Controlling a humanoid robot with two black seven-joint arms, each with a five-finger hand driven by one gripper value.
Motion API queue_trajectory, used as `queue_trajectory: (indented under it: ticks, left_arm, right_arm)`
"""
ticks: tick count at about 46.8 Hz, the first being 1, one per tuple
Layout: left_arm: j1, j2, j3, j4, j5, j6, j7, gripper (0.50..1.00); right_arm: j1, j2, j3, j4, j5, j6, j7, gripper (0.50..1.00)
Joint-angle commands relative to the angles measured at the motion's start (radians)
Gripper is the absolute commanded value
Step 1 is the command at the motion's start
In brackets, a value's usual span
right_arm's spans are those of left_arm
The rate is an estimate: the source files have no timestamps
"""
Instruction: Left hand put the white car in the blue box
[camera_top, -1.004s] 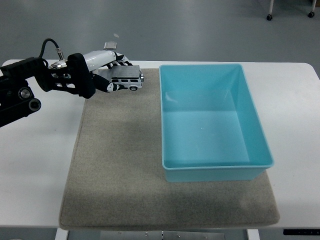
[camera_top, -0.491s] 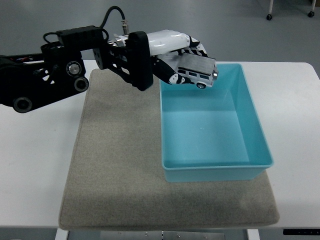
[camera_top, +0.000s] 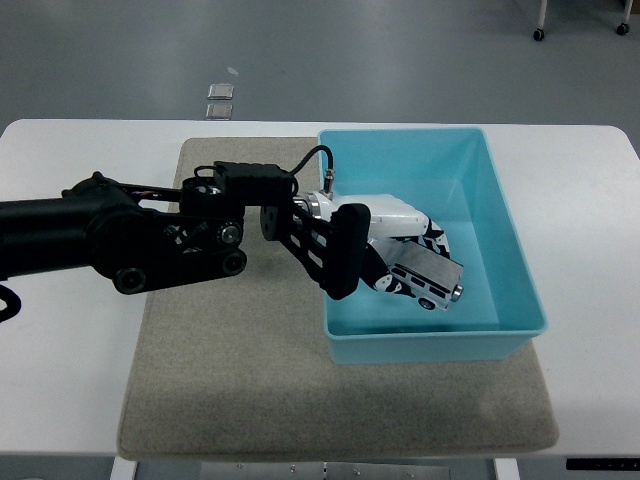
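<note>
My left hand (camera_top: 400, 245) has reached in over the left wall of the light blue rectangular plastic box (camera_top: 500, 215), and my fingers (camera_top: 432, 238) are wrapped around the small white toy car with the grey roof (camera_top: 428, 278), gripping it by its sides from its rear end, with the hand nearly level. The car sits inside the box's outline, toward the near half of the compartment, low against the floor as far as I can judge; whether its wheels are touching the bottom I cannot tell from this angle.

What matters for the release is how the car lies: its long axis runs slantwise, nose pointing toward the near right corner, tilted a little downward at that end. The near wall is just beside the nose, so I judge there is little room to push further that way. Letting go calls for spreading my fingers and lifting up and back to the left, over the wall I came in across.

The box rests on a beige felt mat (camera_top: 230, 370) on the white surface (camera_top: 70, 380).
</note>
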Motion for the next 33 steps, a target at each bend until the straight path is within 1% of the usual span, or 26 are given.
queue_trajectory:
  ticks: [1,8,17,18,20,21,22,27,29,30,33]
  left_arm:
    - [0.017,-0.026,0.002,0.021,0.022,0.000,0.000,0.500]
    - [0.031,-0.046,0.002,0.038,0.048,-0.003,0.002,0.500]
    - [0.033,-0.046,-0.001,0.034,0.047,-0.003,0.003,0.500]
    - [0.033,-0.046,-0.001,0.032,0.047,0.000,0.002,0.522]
    - [0.033,-0.046,-0.002,0.029,0.044,0.007,-0.001,0.687]
    - [0.033,-0.046,-0.002,0.029,0.039,0.010,-0.001,0.747]
    - [0.033,-0.046,-0.002,0.029,0.032,0.010,-0.003,0.786]
    - [0.036,-0.044,-0.004,0.023,0.025,0.010,-0.007,0.913]
    - [0.042,-0.044,-0.008,0.021,0.025,0.010,-0.007,0.975]
    - [0.042,-0.044,-0.008,0.021,0.024,0.010,-0.007,0.992]
    - [0.042,-0.038,-0.010,0.012,0.022,0.007,-0.007,0.994]
  right_arm:
    - [0.000,0.000,0.000,0.001,0.000,0.000,0.000,0.936]
    - [0.000,0.000,0.000,-0.001,0.000,0.000,0.000,0.936]
    - [0.000,0.000,0.000,0.001,0.000,0.000,0.000,0.936]
    - [0.000,0.000,0.000,0.001,0.000,0.000,0.000,0.936]
    - [0.000,0.000,0.000,0.001,0.000,0.000,0.000,0.936]
    - [0.000,0.000,0.000,-0.001,0.000,0.000,0.000,0.936]
    - [0.000,0.000,0.000,0.001,0.000,0.000,0.000,0.936]
    - [-0.001,0.000,0.000,0.001,0.000,0.000,0.000,0.936]
    - [0.000,0.000,0.000,0.001,0.000,0.000,0.000,0.936]
    - [0.000,0.000,0.000,0.001,-0.001,0.000,0.000,0.936]
    - [-0.001,0.000,0.000,0.001,0.000,0.000,0.000,0.936]
